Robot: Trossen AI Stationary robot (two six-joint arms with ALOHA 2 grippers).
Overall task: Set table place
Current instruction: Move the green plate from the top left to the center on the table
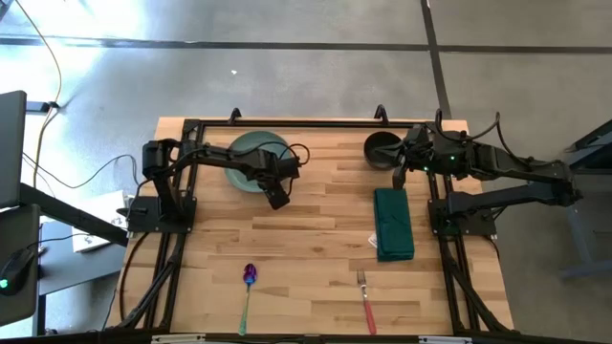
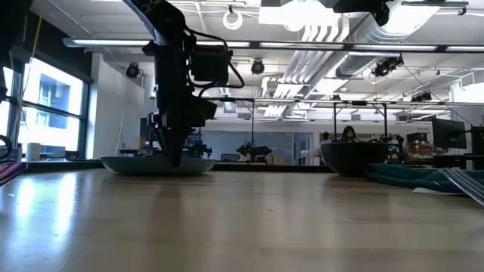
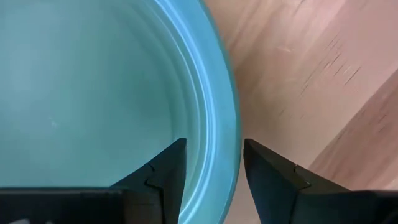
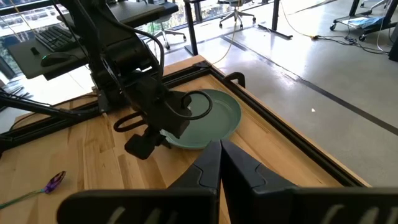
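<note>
The tabletop (image 1: 306, 229) is filling most of the high view, its long axis running left to right and its planks lying the same way, with the black rail frame around it. On it, going down in size: the teal plate (image 1: 251, 159) is sitting at the far left part, by the back rail; the folded green napkin (image 1: 393, 224) is lying at the right side, its long axis running front to back; the dark bowl (image 1: 382, 149) is standing at the far right, just behind the napkin; the fork (image 1: 366, 297) with a red handle and the spoon (image 1: 248, 294) with a purple bowl are lying near the front edge, well apart, both pointing roughly front to back. Judging by this spread, the place setting is barely begun: nothing is gathered together yet, and plate, napkin, bowl and cutlery all seem to be waiting to be arranged. The left hand (image 3: 214, 165) is reaching down at the plate's near edge, its fingers narrowly apart and straddling the rim, one inside and one outside, not yet visibly pinching. The right hand (image 1: 404, 170) is hanging beside the bowl, its fingers pressed together and holding nothing.
</note>
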